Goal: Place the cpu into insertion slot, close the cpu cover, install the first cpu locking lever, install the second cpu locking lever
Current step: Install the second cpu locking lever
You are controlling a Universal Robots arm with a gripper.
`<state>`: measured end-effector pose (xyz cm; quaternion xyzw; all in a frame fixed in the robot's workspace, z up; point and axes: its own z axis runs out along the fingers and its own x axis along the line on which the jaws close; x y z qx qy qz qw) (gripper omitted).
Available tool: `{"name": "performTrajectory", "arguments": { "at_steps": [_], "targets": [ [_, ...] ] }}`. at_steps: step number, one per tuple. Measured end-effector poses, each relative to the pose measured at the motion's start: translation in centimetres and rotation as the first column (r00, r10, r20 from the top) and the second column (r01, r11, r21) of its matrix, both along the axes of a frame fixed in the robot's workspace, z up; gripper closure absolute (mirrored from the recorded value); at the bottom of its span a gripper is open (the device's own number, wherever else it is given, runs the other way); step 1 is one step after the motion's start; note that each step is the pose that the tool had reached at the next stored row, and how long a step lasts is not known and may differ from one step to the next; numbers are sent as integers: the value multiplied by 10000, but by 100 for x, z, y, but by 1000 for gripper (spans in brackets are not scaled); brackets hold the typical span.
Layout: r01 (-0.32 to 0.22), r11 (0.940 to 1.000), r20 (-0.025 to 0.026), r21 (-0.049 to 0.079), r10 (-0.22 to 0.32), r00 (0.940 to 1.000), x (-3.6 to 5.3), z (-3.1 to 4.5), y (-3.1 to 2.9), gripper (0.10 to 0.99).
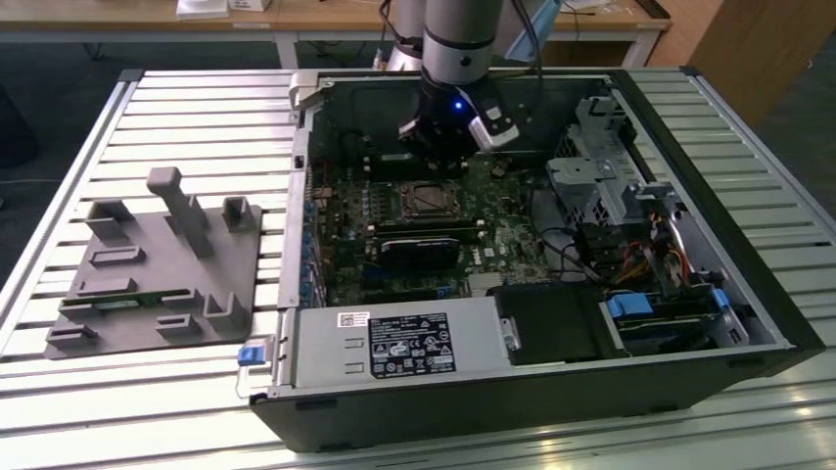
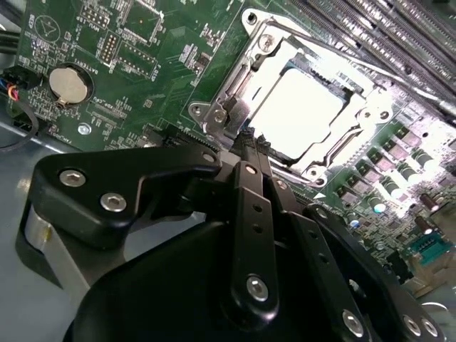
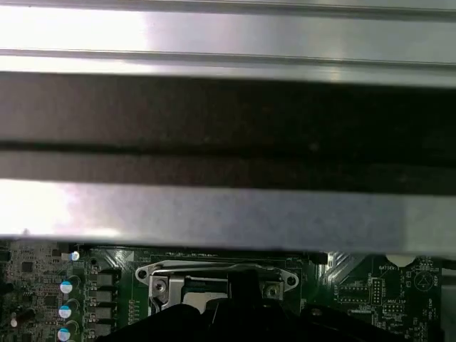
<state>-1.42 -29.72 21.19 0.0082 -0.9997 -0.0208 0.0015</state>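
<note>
End effector fingers together, holding nothing, tips at edge of cpu cover. Cover down over cpu, which sits in insertion slot on mobo inside open PC case.

Our silver-grey arm and black gripper

We are wearing matte black linkage plates studded with silver screws; a blue light is glowing on our wrist; dark cables are trailing alongside.

Grey fixture tray beside computer case
</note>
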Motion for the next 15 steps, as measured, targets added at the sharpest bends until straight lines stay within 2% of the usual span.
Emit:
{"name": "performTrajectory", "arguments": {
  "at_steps": [6, 15],
  "targets": [
    [0, 10000, -1, -1, 0, 10000, 0, 9, -84, 980],
    [0, 10000, 0, 8, 0, 10000, -4, 229, -86, 980]
  ]
}}
